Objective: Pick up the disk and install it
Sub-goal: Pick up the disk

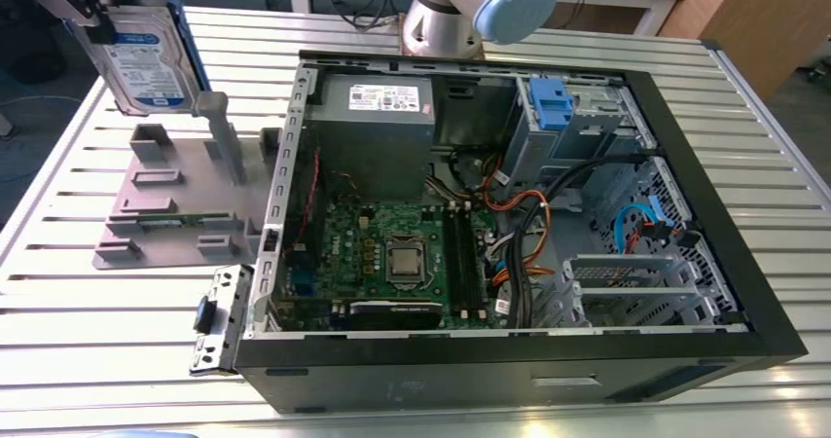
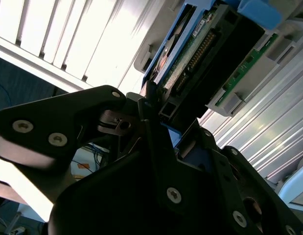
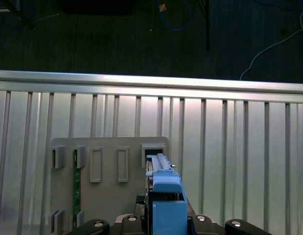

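Note:
The disk (image 1: 143, 58), a silver-grey drive with a white and blue label in a blue bracket, hangs upright at the exterior view's upper left. It is lifted clear above the grey slotted fixture (image 1: 169, 200). My gripper (image 1: 104, 10) is shut on its upper end. In the second wrist view the black fingers (image 2: 151, 127) clamp the disk (image 2: 200, 54), whose connector edge and circuit board face the camera. In the first wrist view the blue bracket (image 3: 163, 196) stands edge-on between the jaws, over the fixture (image 3: 107, 186).
An open black computer case (image 1: 727, 214) lies on the slatted aluminium table (image 1: 130, 311), to the exterior view's right of the fixture. Inside it are a grey metal box with a white sticker (image 1: 377, 97), a blue clip (image 1: 552, 102) at the drive cage, cables and the motherboard. The arm's base (image 1: 449, 15) stands behind the case.

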`<move>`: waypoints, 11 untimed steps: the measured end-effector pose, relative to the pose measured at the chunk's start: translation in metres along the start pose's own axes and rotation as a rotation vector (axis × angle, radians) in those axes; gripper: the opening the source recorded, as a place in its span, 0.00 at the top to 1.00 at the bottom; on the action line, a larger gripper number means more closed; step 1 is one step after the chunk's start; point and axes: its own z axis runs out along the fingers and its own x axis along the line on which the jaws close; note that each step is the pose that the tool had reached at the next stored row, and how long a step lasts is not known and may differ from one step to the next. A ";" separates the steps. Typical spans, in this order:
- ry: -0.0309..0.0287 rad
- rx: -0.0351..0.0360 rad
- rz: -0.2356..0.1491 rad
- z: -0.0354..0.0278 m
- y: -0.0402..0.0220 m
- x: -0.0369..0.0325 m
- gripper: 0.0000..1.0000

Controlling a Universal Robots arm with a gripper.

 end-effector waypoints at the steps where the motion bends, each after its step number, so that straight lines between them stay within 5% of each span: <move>1: 0.0000 0.0001 0.000 -0.0037 0.0002 -0.0001 0.63; 2: 0.0000 0.0000 0.000 -0.0079 0.0004 -0.0002 0.63; 11: 0.0000 0.0000 0.000 -0.0096 0.0004 -0.0003 0.63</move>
